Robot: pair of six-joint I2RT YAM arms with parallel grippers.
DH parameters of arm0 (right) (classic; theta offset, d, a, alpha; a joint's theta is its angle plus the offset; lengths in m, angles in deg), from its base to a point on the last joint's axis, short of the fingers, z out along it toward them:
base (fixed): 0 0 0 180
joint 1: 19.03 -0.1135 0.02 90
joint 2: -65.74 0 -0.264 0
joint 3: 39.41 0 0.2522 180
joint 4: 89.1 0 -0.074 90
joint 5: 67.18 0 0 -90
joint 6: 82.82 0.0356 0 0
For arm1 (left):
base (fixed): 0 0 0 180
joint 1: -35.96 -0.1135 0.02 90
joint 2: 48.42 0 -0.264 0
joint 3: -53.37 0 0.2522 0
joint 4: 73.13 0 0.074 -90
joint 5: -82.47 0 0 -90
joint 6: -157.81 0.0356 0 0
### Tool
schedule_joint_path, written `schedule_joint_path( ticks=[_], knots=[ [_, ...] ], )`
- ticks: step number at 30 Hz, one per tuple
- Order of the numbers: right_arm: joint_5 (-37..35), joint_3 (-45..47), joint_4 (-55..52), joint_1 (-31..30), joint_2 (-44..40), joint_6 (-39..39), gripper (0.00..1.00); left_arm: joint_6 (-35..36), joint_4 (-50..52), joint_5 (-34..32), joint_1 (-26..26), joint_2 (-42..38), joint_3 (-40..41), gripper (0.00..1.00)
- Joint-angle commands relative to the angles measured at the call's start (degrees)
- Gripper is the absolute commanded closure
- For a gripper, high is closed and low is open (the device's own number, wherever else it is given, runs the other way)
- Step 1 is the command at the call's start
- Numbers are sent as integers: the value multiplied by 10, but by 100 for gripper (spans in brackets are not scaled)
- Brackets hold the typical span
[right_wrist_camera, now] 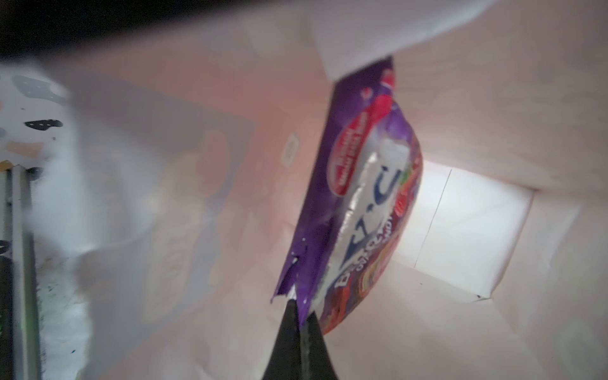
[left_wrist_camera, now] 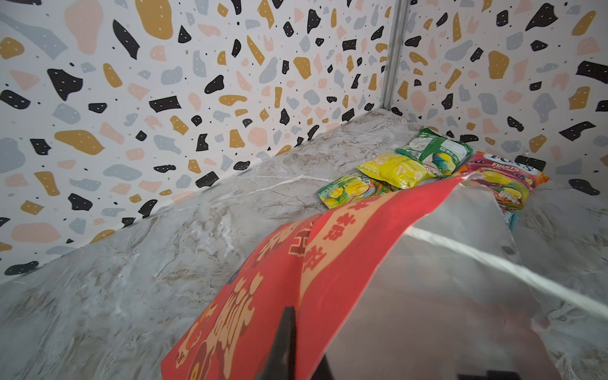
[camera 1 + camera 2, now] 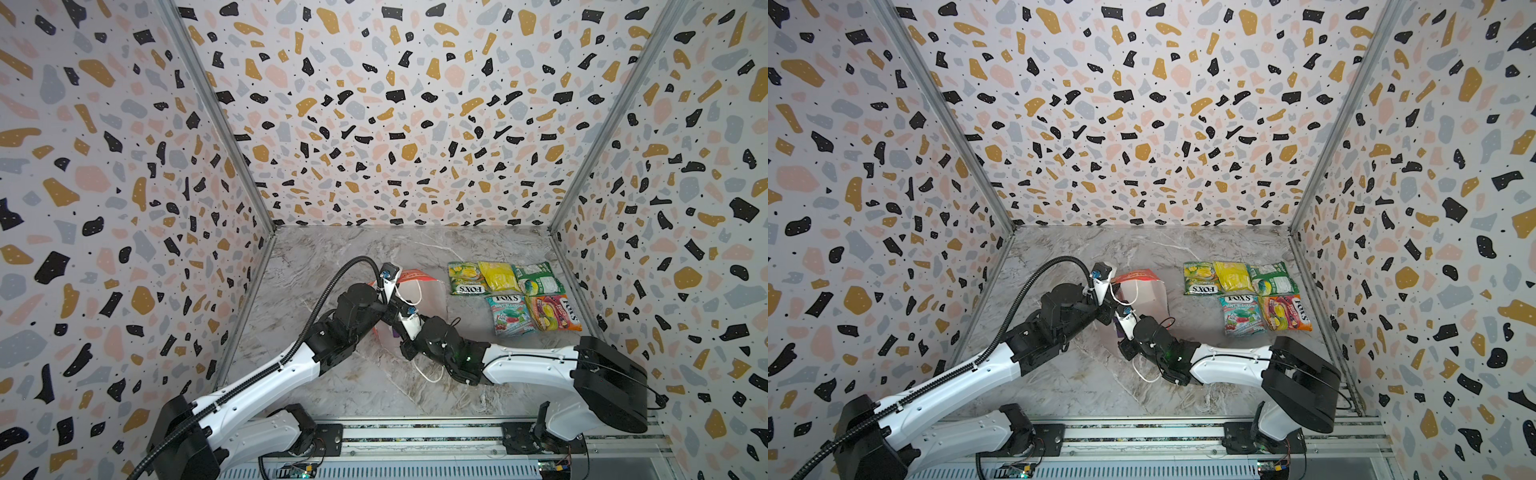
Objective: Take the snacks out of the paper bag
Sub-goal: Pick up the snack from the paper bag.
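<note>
On the marble table (image 3: 324,386), the red paper bag (image 3: 417,275) lay on its side near the middle; the left gripper (image 2: 290,327) was clamped shut on the bag's raised upper wall; the right gripper (image 1: 299,312), reaching inside the bag, was pinched closed on a corner of a purple snack packet (image 1: 362,197); five other snacks (image 3: 509,313) lay flat in two rows beside the bag, not touching it

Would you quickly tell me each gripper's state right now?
Left gripper: closed on the red paper gift bag.
Right gripper: closed on the glossy purple candy packet inside it.
</note>
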Motion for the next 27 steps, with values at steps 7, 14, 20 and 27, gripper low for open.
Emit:
schedule_joint_path(
  ticks=[7,14,20,27],
  knots=[
    [-3,33,-14,-4,-94,-45,100,-4,5,-51,2,1,-23,100],
    [7,60,-11,-5,-157,-69,100,-4,15,-70,-5,13,-49,100],
    [27,17,-72,-3,-202,-83,100,-11,40,-81,-18,41,-82,100],
    [90,-45,-148,6,-276,-91,100,-26,71,-70,-52,72,-121,100]
  ],
)
